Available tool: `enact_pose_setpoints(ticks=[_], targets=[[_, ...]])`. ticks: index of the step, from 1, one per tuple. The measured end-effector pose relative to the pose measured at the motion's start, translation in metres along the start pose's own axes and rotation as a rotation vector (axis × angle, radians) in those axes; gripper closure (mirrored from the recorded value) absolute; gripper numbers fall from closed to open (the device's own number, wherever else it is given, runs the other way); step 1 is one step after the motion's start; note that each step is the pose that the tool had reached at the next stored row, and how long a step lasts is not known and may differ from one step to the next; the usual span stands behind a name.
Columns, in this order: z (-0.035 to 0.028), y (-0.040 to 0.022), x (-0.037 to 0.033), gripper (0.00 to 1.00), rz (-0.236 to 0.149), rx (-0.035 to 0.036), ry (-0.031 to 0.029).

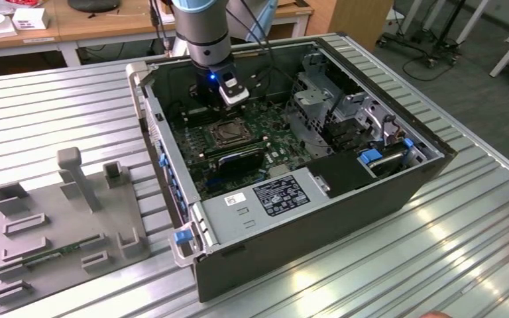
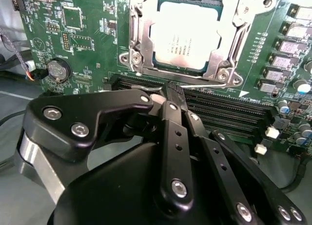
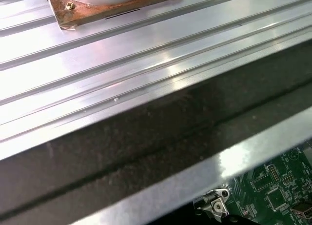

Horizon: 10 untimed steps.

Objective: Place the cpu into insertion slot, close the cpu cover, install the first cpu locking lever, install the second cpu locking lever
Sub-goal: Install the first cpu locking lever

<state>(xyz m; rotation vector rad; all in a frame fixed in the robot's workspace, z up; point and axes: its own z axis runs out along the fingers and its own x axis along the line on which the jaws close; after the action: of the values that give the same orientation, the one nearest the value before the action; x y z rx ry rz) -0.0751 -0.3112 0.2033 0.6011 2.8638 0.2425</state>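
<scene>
My arm [image 1: 203,33] hangs straight down into the case [image 1: 325,218], and my gripper [image 2: 171,91] has its fingers pressed together. The cpu [image 2: 187,34] sits framed by the cover [image 2: 141,39], just beyond my fingertips.

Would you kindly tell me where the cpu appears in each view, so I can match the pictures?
Exterior view: the cpu sits on the green motherboard, just beneath the gripper.
Second wrist view: the cpu lies framed by the cpu cover, beyond the black memory slots.
First wrist view: a corner of that green motherboard, the shared landmark.
</scene>
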Motion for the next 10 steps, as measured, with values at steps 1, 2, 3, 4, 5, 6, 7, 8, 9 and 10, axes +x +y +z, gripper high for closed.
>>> enact_pose_setpoints(ticks=[1, 2, 3, 4, 5, 6, 7, 8, 9, 10], targets=[[-0.0001, 0.0000, 0.0000, 0.90, 0.001, -0.0041, 0.0017], [-0.0003, 0.0001, 0.0000, 0.90, 0.003, -0.0105, 0.0044], [-0.0009, 0.0001, -0.0001, 0.90, 0.004, -0.0166, 0.0071], [-0.0017, 0.0003, -0.0003, 0.90, 0.006, -0.0216, 0.0093], [-0.0028, 0.0006, -0.0005, 0.90, 0.007, -0.0260, 0.0109], [-0.0042, 0.0009, -0.0007, 0.90, 0.007, -0.0281, 0.0117], [-0.0056, 0.0011, -0.0009, 0.90, 0.008, -0.0294, 0.0123], [-0.0071, 0.0014, -0.0012, 0.90, 0.008, -0.0301, 0.0126], [-0.0086, 0.0018, -0.0015, 0.90, 0.008, -0.0308, 0.0129], [-0.0100, 0.0021, -0.0017, 0.90, 0.008, -0.0313, 0.0130]])
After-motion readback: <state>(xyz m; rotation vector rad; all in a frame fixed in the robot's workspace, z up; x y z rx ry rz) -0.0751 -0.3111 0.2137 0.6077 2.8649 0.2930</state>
